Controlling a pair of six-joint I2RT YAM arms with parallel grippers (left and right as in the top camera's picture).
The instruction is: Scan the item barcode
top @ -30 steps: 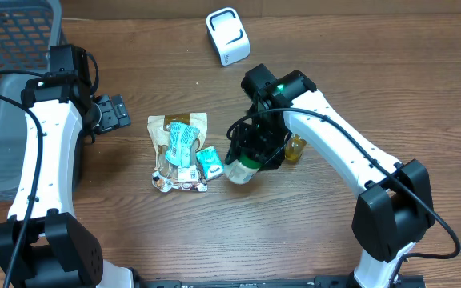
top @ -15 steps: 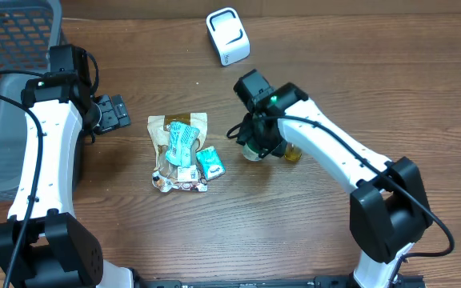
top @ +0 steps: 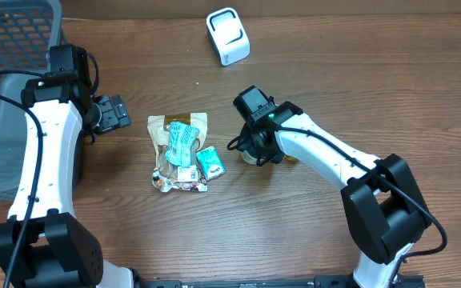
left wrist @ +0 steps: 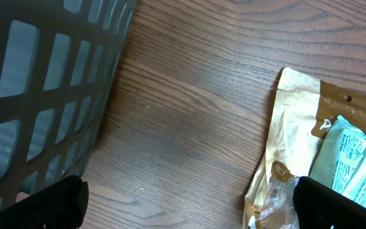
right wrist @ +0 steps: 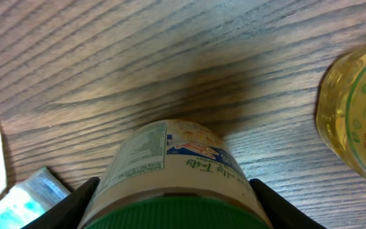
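Right wrist view gives you the item itself: a green-lidded jar (right wrist: 173, 168) with a printed white label. It sits between the fingers with its lid end towards the camera and its base pointing away at the wooden table (right wrist: 138, 57). The right gripper (top: 256, 146) is clamped on the jar near the lid. Whether the base touches the wood or hangs just above it, you cannot tell from this angle. No barcode shows on the label's upper side, only fine print and a picture, so the code is probably on a face turned away.

A yellow bottle (right wrist: 354, 114) lies just beside the jar on its right, apart from it. From overhead, the white barcode scanner (top: 227, 36) stands well apart near the far edge, ahead of the right gripper and slightly to its left. You will likely need to lift the jar, carry it forward and roll it until the code faces the scanner.

The left gripper (top: 117, 112) hangs with its fingers spread wide and empty between the grey basket (top: 6, 48) and the pile of snack packets (top: 179, 152). It is farther from the scanner than the right one.
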